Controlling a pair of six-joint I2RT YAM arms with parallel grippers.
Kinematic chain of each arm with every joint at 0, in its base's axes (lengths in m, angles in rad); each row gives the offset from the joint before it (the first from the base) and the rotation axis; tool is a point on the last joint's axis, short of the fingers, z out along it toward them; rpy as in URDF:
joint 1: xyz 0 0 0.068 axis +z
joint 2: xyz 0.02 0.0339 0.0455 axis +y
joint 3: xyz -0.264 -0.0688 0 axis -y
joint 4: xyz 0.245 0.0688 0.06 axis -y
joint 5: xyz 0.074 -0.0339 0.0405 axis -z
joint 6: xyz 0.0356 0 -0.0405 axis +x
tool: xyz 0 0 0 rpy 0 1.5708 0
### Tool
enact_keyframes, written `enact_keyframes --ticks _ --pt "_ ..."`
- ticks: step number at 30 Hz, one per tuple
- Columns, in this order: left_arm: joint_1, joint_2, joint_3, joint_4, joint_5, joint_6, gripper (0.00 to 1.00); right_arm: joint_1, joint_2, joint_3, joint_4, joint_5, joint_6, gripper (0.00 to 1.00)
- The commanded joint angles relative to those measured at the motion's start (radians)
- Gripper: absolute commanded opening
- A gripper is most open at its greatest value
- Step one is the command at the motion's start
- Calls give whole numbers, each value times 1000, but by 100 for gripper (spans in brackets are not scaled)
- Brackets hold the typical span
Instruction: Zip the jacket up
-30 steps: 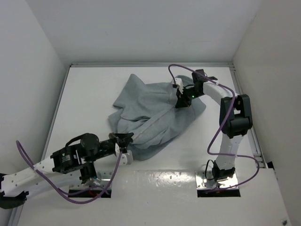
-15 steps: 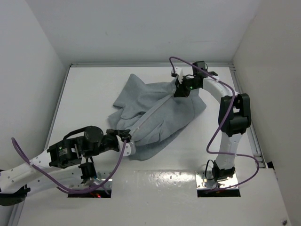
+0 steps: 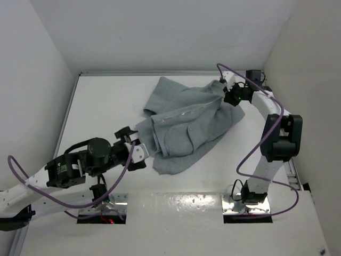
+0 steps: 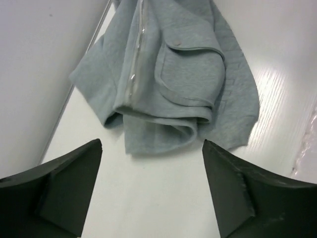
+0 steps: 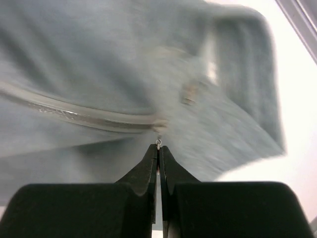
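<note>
The light grey jacket (image 3: 189, 120) lies crumpled on the white table, its zipper (image 3: 181, 113) running toward the far right. My right gripper (image 3: 230, 98) is at the jacket's right end, shut on the small metal zipper pull (image 5: 158, 143); its tips (image 5: 159, 148) meet just below the zipper line (image 5: 74, 115). My left gripper (image 3: 135, 149) stands open by the jacket's near left hem. In the left wrist view the jacket (image 4: 193, 74), its zipper (image 4: 132, 79) and a snap (image 4: 177, 43) lie beyond the spread fingers (image 4: 67, 193), with bare table between them.
White walls close in the table (image 3: 106, 106) on the left, back and right. A metal rail (image 5: 299, 22) runs along the table's right edge, close to my right gripper. Purple cables (image 3: 250, 149) loop beside both arms.
My left gripper has let go of the jacket's hem and opened. My right gripper has drawn the zipper pull toward the far right, dragging the jacket that way.
</note>
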Motion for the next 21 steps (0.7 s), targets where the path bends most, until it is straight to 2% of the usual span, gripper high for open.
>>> enact_keyframes --ticks 1,3,4,7,13,14,17,18,21 --pt "0 88 56 57 -52 -151 90 76 -151 -43 -41 -90 6 0" --pt "10 126 76 112 -2 -180 92 108 -184 -40 -91 -178 65 0" --pt "30 170 94 132 22 -221 92 116 -190 -38 -165 -209 77 0" --pt "98 305 125 182 117 -318 93 157 -233 -87 -220 -341 152 0" --pt "270 533 192 346 337 -272 99 248 -325 -161 -253 -473 224 0" --pt "324 543 180 423 435 -272 99 257 -327 -161 -275 -480 238 0" --pt "392 531 43 599 552 -316 99 266 -342 -179 -249 -485 328 0" --pt "393 531 1 738 603 -346 99 266 -360 -203 -232 -487 395 0" --pt "405 559 -122 956 617 -459 98 251 -391 -265 -100 -522 558 0"
